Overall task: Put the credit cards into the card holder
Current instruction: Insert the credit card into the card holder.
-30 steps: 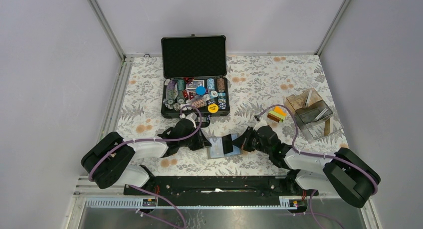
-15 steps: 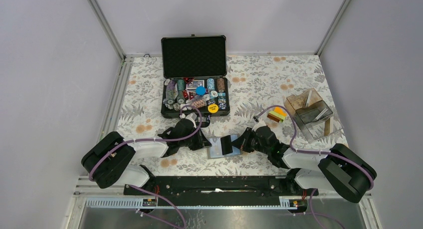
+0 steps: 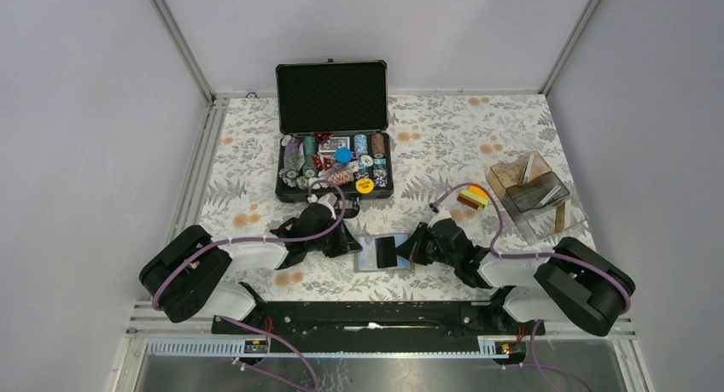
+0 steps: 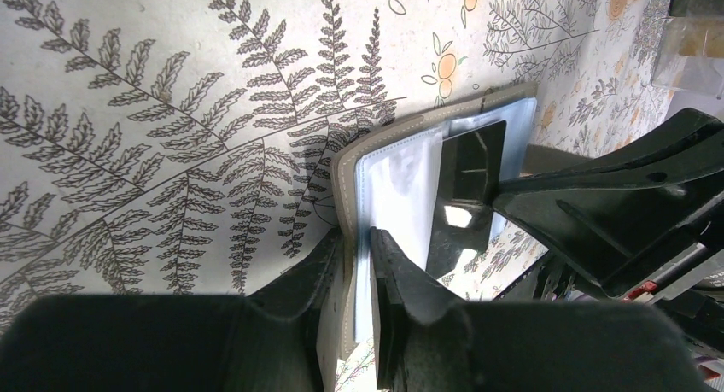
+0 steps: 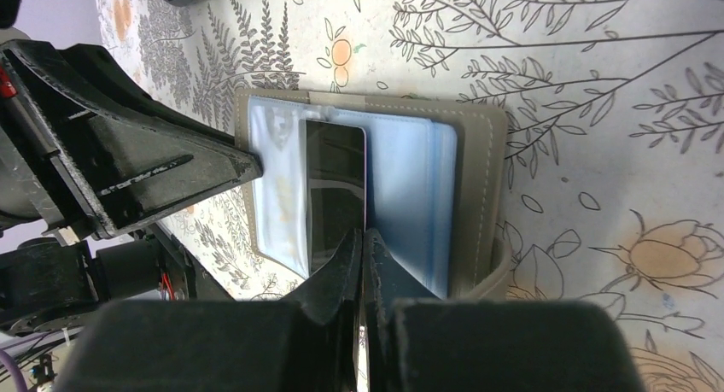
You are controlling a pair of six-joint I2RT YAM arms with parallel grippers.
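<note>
Right wrist view: right gripper (image 5: 363,242) clenched on a dark card (image 5: 335,183) lying across the open card holder (image 5: 410,187); left gripper (image 4: 357,238) pinches the card holder's opposite edge on the table (image 5: 598,110)

Grey card holder (image 5: 482,196) lies open, a dark credit card (image 5: 335,187) across it.

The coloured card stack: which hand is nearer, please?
Right. The right hand, gripping a dark card, is left of the stack; the left hand is at the card holder's left edge.

1 card holder (image 3: 367,257), 1 dark card (image 5: 335,183), 1 card stack (image 3: 474,197), 1 chip case (image 3: 333,97), 1 acryl. box (image 3: 531,194)
</note>
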